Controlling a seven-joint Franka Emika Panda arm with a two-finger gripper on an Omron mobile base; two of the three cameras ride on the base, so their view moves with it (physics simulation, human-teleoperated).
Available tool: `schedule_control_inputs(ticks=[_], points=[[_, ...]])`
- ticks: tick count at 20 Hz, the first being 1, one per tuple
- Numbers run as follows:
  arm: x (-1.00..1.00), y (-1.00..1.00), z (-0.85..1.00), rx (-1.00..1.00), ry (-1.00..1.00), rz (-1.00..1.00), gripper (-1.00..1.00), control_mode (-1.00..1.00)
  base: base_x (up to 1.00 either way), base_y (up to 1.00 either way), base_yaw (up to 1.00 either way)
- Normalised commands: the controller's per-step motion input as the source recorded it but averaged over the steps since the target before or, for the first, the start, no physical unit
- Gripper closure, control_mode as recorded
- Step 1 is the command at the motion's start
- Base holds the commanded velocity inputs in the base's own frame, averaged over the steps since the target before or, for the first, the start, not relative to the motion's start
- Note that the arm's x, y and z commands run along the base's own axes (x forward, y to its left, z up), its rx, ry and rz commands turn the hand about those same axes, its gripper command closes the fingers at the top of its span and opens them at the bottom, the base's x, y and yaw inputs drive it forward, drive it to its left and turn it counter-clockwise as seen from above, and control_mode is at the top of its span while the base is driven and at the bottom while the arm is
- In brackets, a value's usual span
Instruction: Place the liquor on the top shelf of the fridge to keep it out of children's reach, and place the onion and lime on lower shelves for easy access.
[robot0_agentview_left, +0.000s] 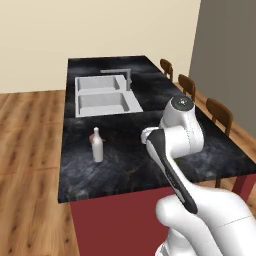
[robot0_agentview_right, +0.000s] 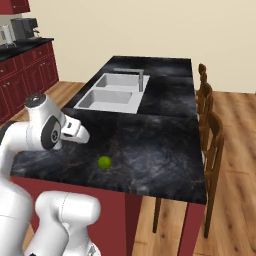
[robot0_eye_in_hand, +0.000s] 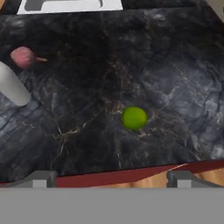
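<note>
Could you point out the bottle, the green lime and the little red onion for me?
liquor (robot0_agentview_left: 97, 149): left base view, middle of its pale body.
lime (robot0_eye_in_hand: 134, 118): hand view, centre of the green ball.
onion (robot0_eye_in_hand: 22, 57): hand view, centre of the pinkish-red ball.

You've got liquor (robot0_agentview_left: 97, 145), onion (robot0_eye_in_hand: 22, 57) and lime (robot0_agentview_right: 104, 162) on the counter (robot0_agentview_right: 165, 145): onion just beside the liquor, lime apart nearer the front edge, sink (robot0_agentview_left: 102, 95) behind.

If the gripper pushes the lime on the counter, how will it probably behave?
The lime is a small round ball lying free on the flat dark counter, so it would probably roll away at a light push. Its skin looks smooth, so it may slip between the open gripper unless grasped across its middle.
</note>
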Motion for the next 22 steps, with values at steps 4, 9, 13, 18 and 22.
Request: schedule_control_inputs(ticks=[4, 9, 13, 18, 22], points=[[0.00, -0.49, -0.37, 0.00, 0.18, -0.14, -1.00, -1.00, 0.00, 0.00, 0.00], [0.02, -0.38, -0.47, 0.00, 0.23, -0.09, -1.00, -1.00, 0.00, 0.00, 0.00], [0.19, -0.25, -0.32, 0.00, 0.18, -0.02, -1.00, -1.00, 0.00, 0.00, 0.00], [0.24, -0.14, -0.25, 0.01, 0.11, 0.00, -1.00, -1.00, 0.00, 0.00, 0.00], [0.35, -0.03, -0.27, 0.01, 0.10, 0.00, -1.00, -1.00, 0.00, 0.00, 0.00]])
